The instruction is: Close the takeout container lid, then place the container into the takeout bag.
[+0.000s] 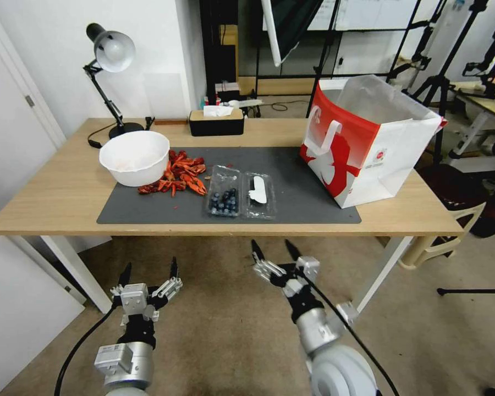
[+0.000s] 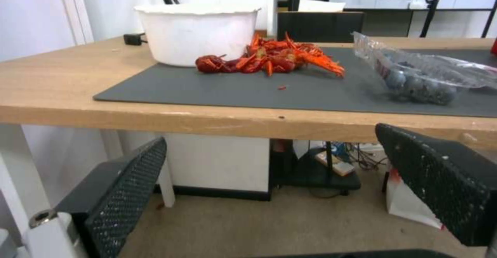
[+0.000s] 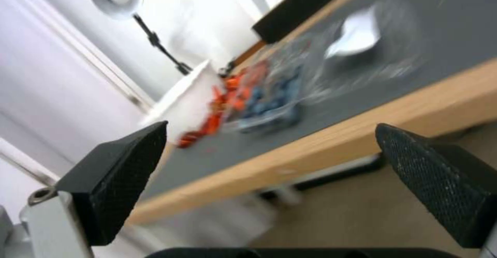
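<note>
right gripper [image 1: 273, 252] agape, lid [image 1: 259, 195] — white label

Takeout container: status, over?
Left gripper and right gripper open, below the table edge. Takeout container open on the mat, lid flat beside it. Takeout bag upright to its right. Crayfish pile left of it.

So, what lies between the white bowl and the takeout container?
A pile of red crayfish lies between the white bowl and the takeout container, in the head view.

The right wrist view smears the takeout container [image 3: 274, 106] and its lid [image 3: 357, 37].
</note>
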Controlling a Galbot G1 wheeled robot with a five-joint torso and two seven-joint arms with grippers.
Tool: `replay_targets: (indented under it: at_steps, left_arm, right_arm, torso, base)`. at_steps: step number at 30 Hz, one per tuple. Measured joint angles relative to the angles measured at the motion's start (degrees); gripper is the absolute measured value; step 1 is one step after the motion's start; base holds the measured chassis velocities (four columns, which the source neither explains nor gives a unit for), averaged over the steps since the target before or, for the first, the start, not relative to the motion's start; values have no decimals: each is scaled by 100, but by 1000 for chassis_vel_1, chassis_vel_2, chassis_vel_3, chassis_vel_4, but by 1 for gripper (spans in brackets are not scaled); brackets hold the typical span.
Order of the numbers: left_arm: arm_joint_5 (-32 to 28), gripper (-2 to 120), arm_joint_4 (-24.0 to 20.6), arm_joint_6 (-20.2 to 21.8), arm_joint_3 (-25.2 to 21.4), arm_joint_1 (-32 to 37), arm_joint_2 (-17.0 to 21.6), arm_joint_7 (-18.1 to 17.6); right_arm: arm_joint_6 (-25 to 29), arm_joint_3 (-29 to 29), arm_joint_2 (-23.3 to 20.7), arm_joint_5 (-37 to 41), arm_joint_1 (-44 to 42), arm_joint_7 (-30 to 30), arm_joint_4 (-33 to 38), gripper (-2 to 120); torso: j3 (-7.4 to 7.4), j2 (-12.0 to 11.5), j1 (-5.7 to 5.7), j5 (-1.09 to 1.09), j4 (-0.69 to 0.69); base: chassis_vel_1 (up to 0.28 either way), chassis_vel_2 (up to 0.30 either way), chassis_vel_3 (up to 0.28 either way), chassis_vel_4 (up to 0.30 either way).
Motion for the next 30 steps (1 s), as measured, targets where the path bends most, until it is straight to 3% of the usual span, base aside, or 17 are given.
replay_targets:
  at_steps: [5,12,20,30]
  left_arm:
    - [4,100,47,17,-24,-20,-14,-10]
    - [10,100,122,31,-37,-48,-30,-25]
    - [2,100,173,42,-68,-72,-13,-33]
    - [-3,100,177,74,-59,-97,14,-33]
  right_arm:
    - [-238,-224,283,1504,588,605,-116,100]
    - [-159,-298,764,2483,1249,1334,-511,100]
    - [3,-288,1103,2956,1533,1846,-728,100]
    - [163,-198,1237,2977,1641,2166,-837,100]
  torso:
    - [0,0,0,0,0]
    - [0,0,1,0,0]
    - [0,0,1,0,0]
    - [0,0,1,0,0]
  base:
    - [0,0,0,0]
    - [0,0,0,0]
    - [0,0,0,0]
    - [0,0,0,0]
